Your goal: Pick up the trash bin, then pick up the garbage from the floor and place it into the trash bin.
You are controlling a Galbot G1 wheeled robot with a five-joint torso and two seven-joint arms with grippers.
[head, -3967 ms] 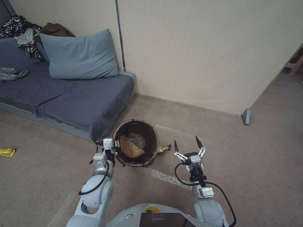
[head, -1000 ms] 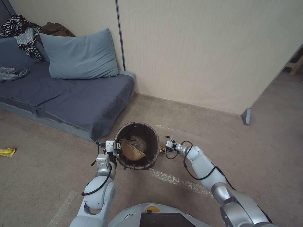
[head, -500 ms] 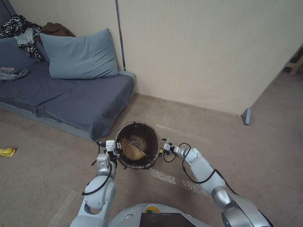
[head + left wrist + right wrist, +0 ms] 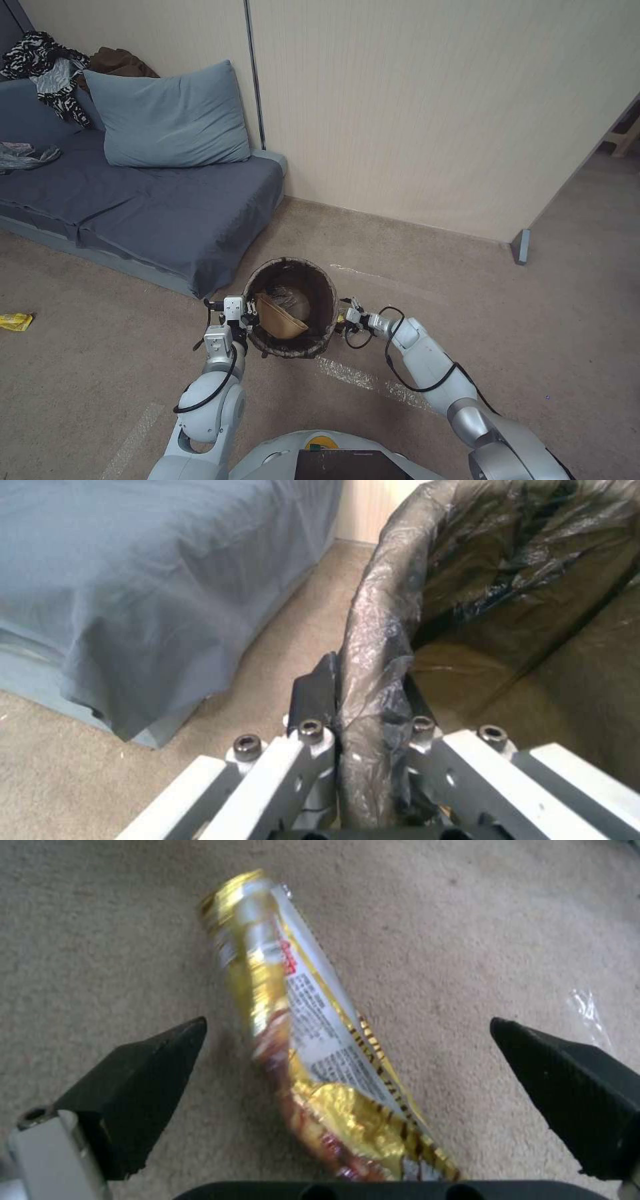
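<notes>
Right gripper (image 4: 347,313) down low on the beige carpet (image 4: 467,293), just right of the small round trash bin with the dark brown bag liner (image 4: 290,308), black fingers (image 4: 140,1085) spread wide apart with a long gold-and-white foil snack wrapper (image 4: 313,1040) lying flat between them, not touching either one. Sits nearly against the bin's right wall, so pretty tight there. Strip of clear tape (image 4: 347,373) stuck on the carpet just in front of the bin.

Left gripper (image 4: 245,319) on the bin's left side, clamped shut on the liner-covered rim (image 4: 373,690), one finger outside, one inside. Tan paper bag (image 4: 280,317) and some crumpled stuff already inside the bin.

Around the bin: grey-blue mattress with a draped sheet (image 4: 153,207) just to its left and behind, big blue-grey pillow (image 4: 167,117) on top, black-and-white patterned clothing (image 4: 40,67) heaped at the far end. Cream panel wall (image 4: 413,113) behind the bin. Another bit of garbage, a yellow wrapper (image 4: 15,321), way off to the bin's left on the carpet.
</notes>
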